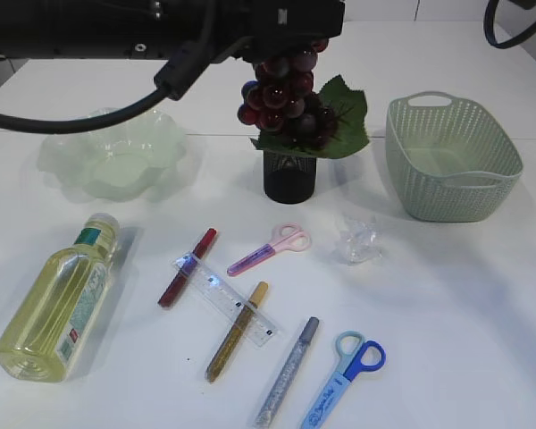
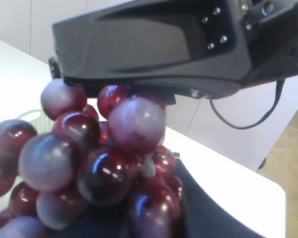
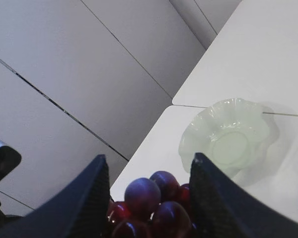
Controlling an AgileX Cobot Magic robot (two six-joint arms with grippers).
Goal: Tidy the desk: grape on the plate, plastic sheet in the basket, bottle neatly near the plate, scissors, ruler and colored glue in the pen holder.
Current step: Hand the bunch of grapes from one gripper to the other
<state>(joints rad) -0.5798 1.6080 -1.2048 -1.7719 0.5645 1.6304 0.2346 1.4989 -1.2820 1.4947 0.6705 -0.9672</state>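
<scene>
The dark red grape bunch [image 1: 281, 94] with green leaves hangs in the air above the black mesh pen holder [image 1: 289, 176]. In the right wrist view my right gripper [image 3: 146, 163] has a finger on each side of the grapes [image 3: 154, 203]. In the left wrist view the grapes [image 2: 89, 163] fill the lower left of the frame. Only one dark finger of my left gripper [image 2: 208, 213] shows, under the other gripper's body. The pale green plate [image 1: 116, 156] sits back left. On the table lie the bottle [image 1: 61, 299], plastic sheet [image 1: 358, 239], pink scissors [image 1: 272, 250], blue scissors [image 1: 344, 380], ruler [image 1: 225, 299] and the red [image 1: 188, 266], gold [image 1: 237, 331] and silver [image 1: 288, 371] glue pens.
The green basket [image 1: 451, 161] stands back right with nothing visible in it. A black arm with a cable crosses the top of the exterior view from the left. The plate also shows in the right wrist view [image 3: 228, 139], beyond the fingers.
</scene>
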